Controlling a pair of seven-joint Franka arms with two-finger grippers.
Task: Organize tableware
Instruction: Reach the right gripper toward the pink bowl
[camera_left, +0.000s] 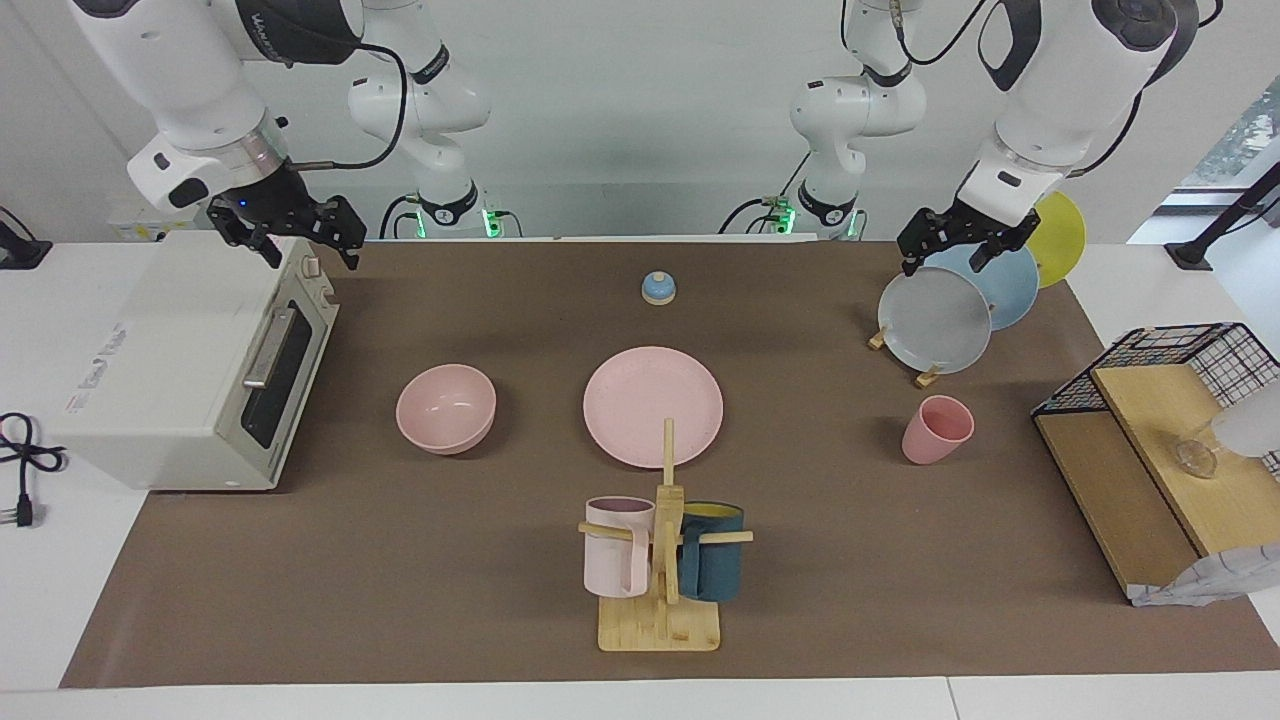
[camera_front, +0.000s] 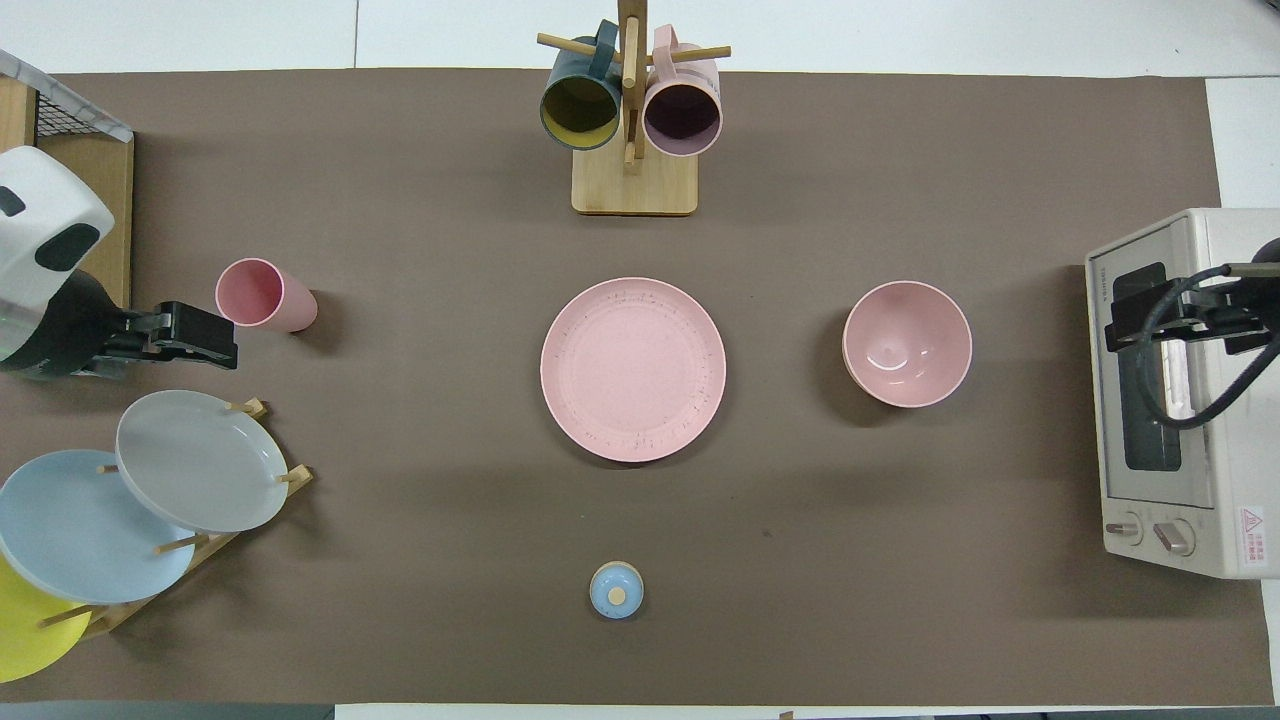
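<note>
The pink plate (camera_left: 653, 405) (camera_front: 633, 369) lies flat at the table's middle. The pink bowl (camera_left: 446, 407) (camera_front: 907, 343) stands upright beside it toward the right arm's end. The pink cup (camera_left: 937, 429) (camera_front: 265, 295) stands upright toward the left arm's end. My left gripper (camera_left: 940, 262) (camera_front: 195, 335) hangs open and empty in the air over the plate rack, apart from the cup. My right gripper (camera_left: 310, 250) (camera_front: 1170, 320) hangs open and empty over the toaster oven.
A toaster oven (camera_left: 190, 370) (camera_front: 1180, 400) stands at the right arm's end. A rack holds grey (camera_left: 935, 320) (camera_front: 200, 460), blue and yellow plates. A mug tree (camera_left: 660, 610) (camera_front: 633, 185) holds two mugs. A small blue bell (camera_left: 658, 288) (camera_front: 616, 590) and a wire shelf (camera_left: 1160, 440) also stand here.
</note>
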